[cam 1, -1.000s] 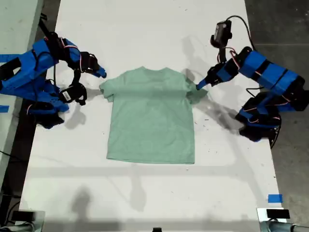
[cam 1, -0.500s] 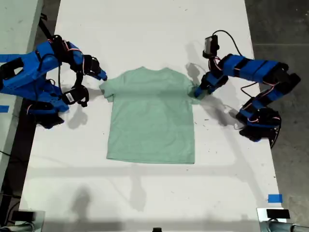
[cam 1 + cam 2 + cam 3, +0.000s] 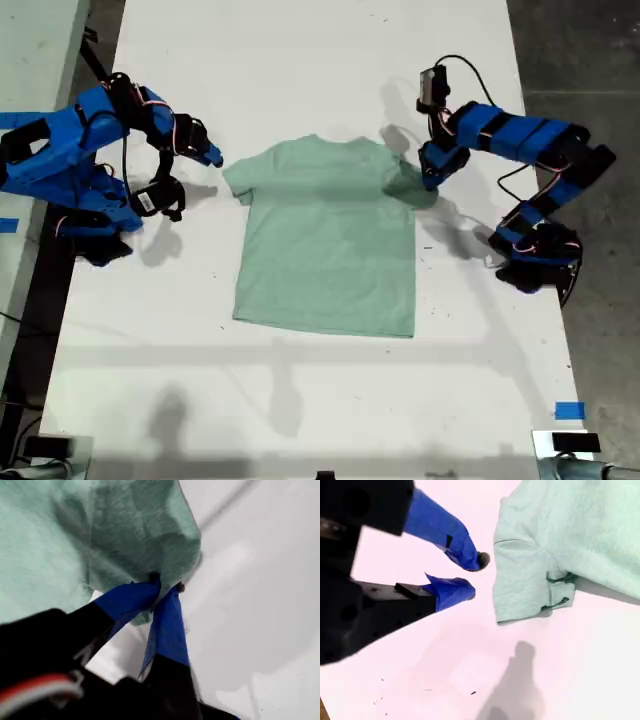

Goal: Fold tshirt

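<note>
Item: the tshirt [image 3: 325,240], pale mint green, short-sleeved, no print. It lay spread flat and face-up near the middle of the white tabletop [image 3: 300,400], collar toward the far edge in the exterior view, hem toward the near edge. No fold line showed on the body; both side edges and the hem lay open.

Our first pincer [image 3: 165,587]: closed on the tshirt, at the sleeve on the exterior view's right. In the first wrist view the two blue tips met on a bunched ridge of cloth, which was raised off the tabletop and cast a shadow beneath it. In the exterior view that sleeve [image 3: 405,185] looked gathered and darker than the rest.

Our second pincer [image 3: 470,575]: open and empty, tips apart, just beside the other sleeve [image 3: 520,580] but not touching it. That sleeve lay flat, its hem slightly rucked. In the exterior view this pincer sat at the exterior view's left, near the shoulder.

Progress, as we judged it: early. Done: one sleeve grasped and lifted a little. Left: the second sleeve not yet grasped; no sleeve laid over the body; no lengthwise or crosswise fold made. We judged the whole of the folding proper remained.

Condition: cloth otherwise smooth; tabletop bore only faint dark specks near the tshirt.
</note>
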You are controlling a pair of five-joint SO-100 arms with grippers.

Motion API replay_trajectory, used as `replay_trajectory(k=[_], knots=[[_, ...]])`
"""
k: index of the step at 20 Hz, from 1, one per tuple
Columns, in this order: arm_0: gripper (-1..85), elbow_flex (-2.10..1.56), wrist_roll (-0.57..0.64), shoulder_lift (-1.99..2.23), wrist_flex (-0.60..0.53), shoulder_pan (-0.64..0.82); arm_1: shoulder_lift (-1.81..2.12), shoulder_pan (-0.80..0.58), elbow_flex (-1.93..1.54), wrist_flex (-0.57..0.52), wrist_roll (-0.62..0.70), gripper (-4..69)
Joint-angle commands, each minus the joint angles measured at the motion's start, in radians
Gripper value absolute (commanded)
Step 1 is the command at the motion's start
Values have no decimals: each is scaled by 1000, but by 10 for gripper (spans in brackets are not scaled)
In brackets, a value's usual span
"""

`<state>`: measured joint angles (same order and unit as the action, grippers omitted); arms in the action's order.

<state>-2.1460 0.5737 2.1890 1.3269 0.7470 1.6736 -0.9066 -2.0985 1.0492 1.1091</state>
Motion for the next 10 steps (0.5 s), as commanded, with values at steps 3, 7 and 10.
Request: replay_trajectory(k=[3, 7, 10], knots=[[59, -3, -2, 2, -15, -2, 242, -11, 244, 275, 23, -7], [60, -9, -5, 3, -17, -6, 314, 112, 419, 370, -46, -7], [61, -5, -6, 3, -18, -6, 198, 264, 523, 291, -144, -7]])
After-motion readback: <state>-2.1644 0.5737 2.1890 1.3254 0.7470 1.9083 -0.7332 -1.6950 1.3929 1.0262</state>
